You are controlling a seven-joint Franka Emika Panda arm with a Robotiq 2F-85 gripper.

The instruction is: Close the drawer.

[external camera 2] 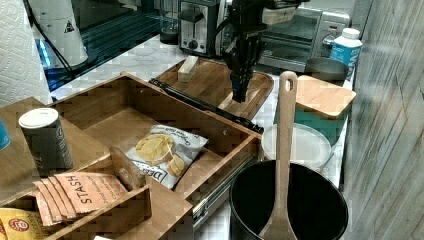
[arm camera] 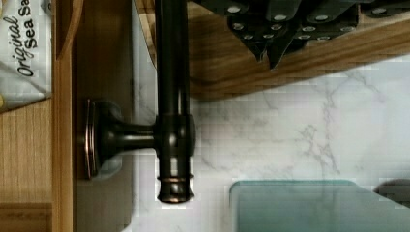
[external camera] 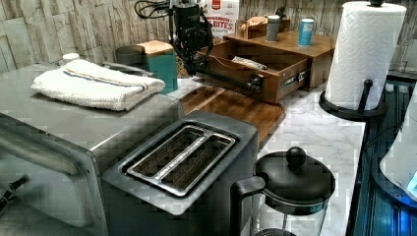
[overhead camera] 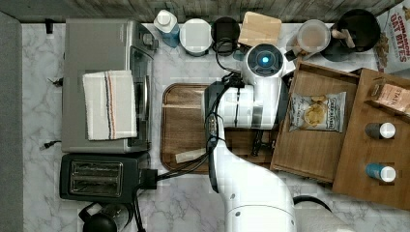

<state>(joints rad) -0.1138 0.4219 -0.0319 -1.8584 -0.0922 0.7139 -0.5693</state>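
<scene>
The drawer [overhead camera: 309,150] is a medium-brown wooden box standing pulled out of its cabinet, with a chips bag [overhead camera: 316,112] lying inside. A dark metal bar handle [arm camera: 171,96] runs along its front wall [arm camera: 63,145]. My gripper [arm camera: 269,58] points down with its fingers shut and nothing between them. It hangs just outside the far end of the handle, a small gap away from the bar, over the rim of the dark tray. In the right view the gripper [external camera 2: 239,92] sits just beyond the handle [external camera 2: 205,105] from the drawer [external camera 2: 125,120].
A darker rounded-corner tray [overhead camera: 183,121] with a pale block [overhead camera: 190,155] lies in front of the drawer. A toaster oven [overhead camera: 104,82] and a toaster [overhead camera: 96,178] stand beyond it. A teal container with a wooden lid [external camera 2: 320,100] and a black pot [external camera 2: 287,205] flank the drawer's end.
</scene>
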